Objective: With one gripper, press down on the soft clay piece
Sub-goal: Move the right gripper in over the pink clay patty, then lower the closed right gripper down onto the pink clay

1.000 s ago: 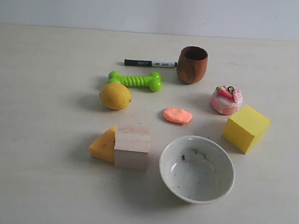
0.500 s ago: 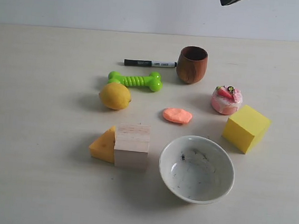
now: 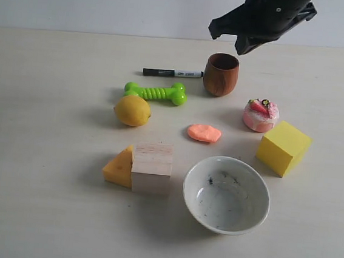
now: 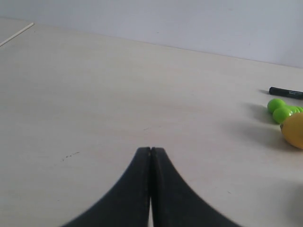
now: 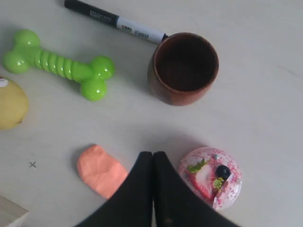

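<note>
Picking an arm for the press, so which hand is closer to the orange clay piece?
Right. The right hand hovers above the table, the clay piece just beside it in its wrist view. The left hand is off beyond the lemon.

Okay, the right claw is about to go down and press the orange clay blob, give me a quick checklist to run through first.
1. Right claw shut for a blunt press: ok, closed tight.
2. Claw above the flat salmon-orange clay piece: not ok, it hangs high by the brown wooden cup.
3. Clay top uncovered: ok.
4. Clearance from the pink round cake toy and the white round bowl: ok, both sit apart from the clay.
5. Left claw out of the path: ok, shut, off past the yellow lemon.
6. Clay soft enough to dent: cannot tell.
</note>
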